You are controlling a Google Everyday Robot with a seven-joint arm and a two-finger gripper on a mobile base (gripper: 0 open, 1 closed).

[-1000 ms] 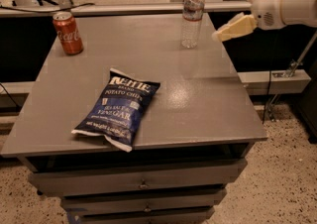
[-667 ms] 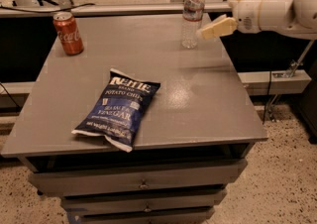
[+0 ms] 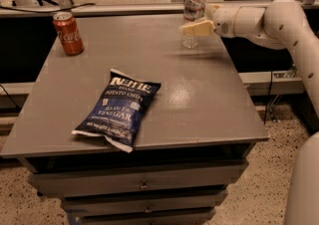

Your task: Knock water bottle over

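Observation:
The water bottle (image 3: 194, 5) stands upright at the far right of the grey table (image 3: 199, 104). It is clear ribbed plastic with a white cap and a red-and-white label band. My gripper (image 3: 192, 28) reaches in from the right on a white arm. Its cream fingertips lie across the front of the bottle's lower half, at or touching it. The bottle's base shows just below the gripper.
A red Coca-Cola can (image 3: 68, 33) stands at the far left of the table. A blue Kettle chips bag (image 3: 118, 107) lies near the front centre. The white arm (image 3: 269, 20) spans the table's right edge. Drawers sit below the table top.
My gripper has moved left along the table's far right side, from beside the bottle to directly in front of its lower half. The bottle still stands upright.

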